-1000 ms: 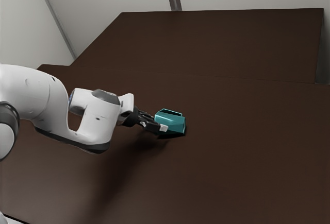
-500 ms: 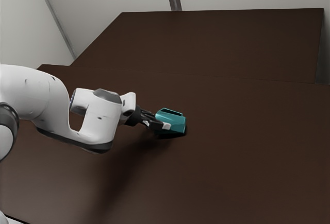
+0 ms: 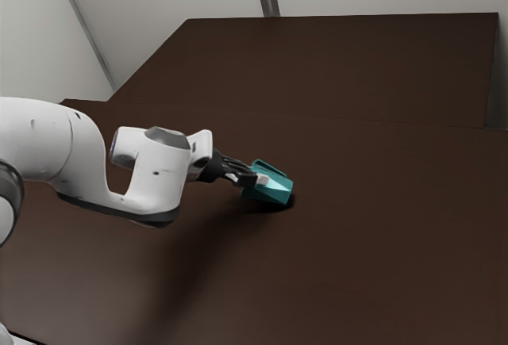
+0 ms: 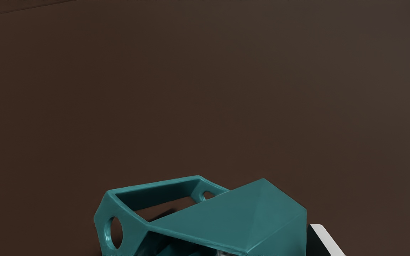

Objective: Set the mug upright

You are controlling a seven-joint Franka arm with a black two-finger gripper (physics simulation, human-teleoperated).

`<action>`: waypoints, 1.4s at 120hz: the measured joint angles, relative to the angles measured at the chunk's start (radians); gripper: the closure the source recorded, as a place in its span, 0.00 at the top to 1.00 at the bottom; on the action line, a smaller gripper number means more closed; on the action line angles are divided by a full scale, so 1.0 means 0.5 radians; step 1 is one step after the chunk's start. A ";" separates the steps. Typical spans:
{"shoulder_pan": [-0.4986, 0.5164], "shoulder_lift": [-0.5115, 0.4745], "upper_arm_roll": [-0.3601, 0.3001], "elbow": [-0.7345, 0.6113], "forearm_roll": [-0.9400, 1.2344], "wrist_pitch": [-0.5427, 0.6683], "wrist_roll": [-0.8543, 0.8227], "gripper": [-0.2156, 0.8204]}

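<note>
The gripper (image 3: 255,178) has its jaws clamped on the faceted teal mug (image 4: 258,213), which leans tilted above the dark brown worktop (image 3: 373,250), mouth toward the gripper.

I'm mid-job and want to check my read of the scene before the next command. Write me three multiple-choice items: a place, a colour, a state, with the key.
1. In the exterior view, where is the faceted teal mug?
A. At the table's far edge
B. Beside the arm's base
C. At the tips of the black fingers

2. What colour is the wide, flat table top?
A. White
B. Dark brown
C. Green

3. How is the mug held now?
A. Tilted
B. Upright
C. In two broken pieces

1 C: the exterior view shows it at the fingers' ends.
2 B: both views show the dark brown surface around the mug.
3 A: its body slants in the exterior view.
</note>
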 joint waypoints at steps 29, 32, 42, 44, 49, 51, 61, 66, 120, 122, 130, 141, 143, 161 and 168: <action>-0.016 -0.027 -0.009 0.001 -0.005 0.020 -0.052 0.13; -0.016 -0.027 -0.009 0.001 -0.006 0.023 -0.057 0.12; -0.017 -0.038 -0.011 0.003 -0.007 0.039 -0.075 0.09; -0.017 -0.042 -0.011 0.003 -0.007 0.043 -0.078 0.08; -0.018 -0.049 -0.012 0.003 -0.005 0.051 -0.086 0.07; -0.019 -0.053 -0.012 0.003 -0.005 0.055 -0.089 0.07; -0.023 -0.069 -0.012 0.003 -0.004 0.075 -0.103 0.05; -0.024 -0.071 -0.012 0.003 -0.004 0.086 -0.110 0.05; 0.087 -0.400 -0.095 0.080 2.216 -0.166 -0.978 0.03; 0.108 -0.429 -0.113 0.059 2.285 -0.197 -1.036 0.03; 0.190 -0.545 -0.179 -0.050 2.522 -0.296 -1.258 0.03; 0.286 -0.668 -0.252 -0.191 2.723 -0.390 -1.528 0.03; 0.306 -0.687 -0.266 -0.216 2.747 -0.403 -1.573 0.03; 0.382 -0.765 -0.315 -0.337 2.943 -0.446 -1.928 0.03; 0.385 -0.768 -0.318 -0.369 3.015 -0.389 -2.044 0.03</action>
